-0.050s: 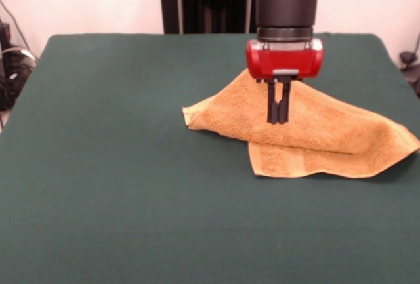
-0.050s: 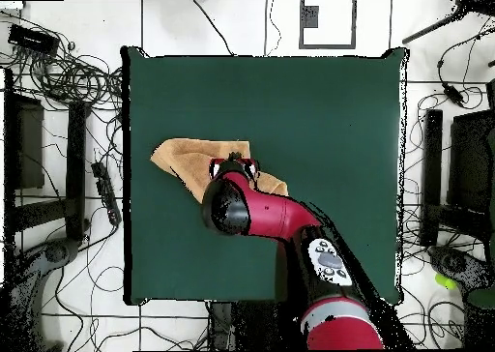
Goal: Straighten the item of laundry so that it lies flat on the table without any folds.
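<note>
We see the towel (image 1: 308,130) lying folded on the table (image 1: 118,166), doubled over itself so that an upper layer slopes across a lower one, whose woven band shows along the edge nearest the front camera. From above, the towel (image 2: 193,162) sits well toward one side edge of the table (image 2: 329,126) and about midway between the other two edges, partly hidden under the arm. The gripper (image 1: 278,119) hangs at a tilt over the towel's upper layer, its two black fingers (image 1: 272,103) drawn together until almost no gap shows between them; whether any cloth is pinched between the tips we cannot tell, since the tips end against the terry and no lifted tuft is plain. We judge the towel to be light, soft and limp: it will drape and sag from wherever it is held, it will not slide as a stiff sheet would, and the felt-like table surface will likely drag on it. So we would take hold near a free corner or edge of the upper layer, not mid-panel, and draw that layer away from the fold line, so that the lower layer stays put and the doubled part opens flat.
</note>
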You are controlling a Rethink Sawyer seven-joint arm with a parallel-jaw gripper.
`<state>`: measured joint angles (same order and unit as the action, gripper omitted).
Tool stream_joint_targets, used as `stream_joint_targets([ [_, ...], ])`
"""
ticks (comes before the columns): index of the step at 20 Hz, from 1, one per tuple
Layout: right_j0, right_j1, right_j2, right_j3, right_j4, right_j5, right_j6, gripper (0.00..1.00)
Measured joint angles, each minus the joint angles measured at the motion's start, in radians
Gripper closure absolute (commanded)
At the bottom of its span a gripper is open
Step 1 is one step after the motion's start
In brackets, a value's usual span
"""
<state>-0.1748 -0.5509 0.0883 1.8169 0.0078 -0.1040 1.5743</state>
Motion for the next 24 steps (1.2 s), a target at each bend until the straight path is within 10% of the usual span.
stream_joint_targets([
  [24, 0.004, 0.034, 0.000, -0.023, -0.052, -0.187, 0.000, 1.00],
])
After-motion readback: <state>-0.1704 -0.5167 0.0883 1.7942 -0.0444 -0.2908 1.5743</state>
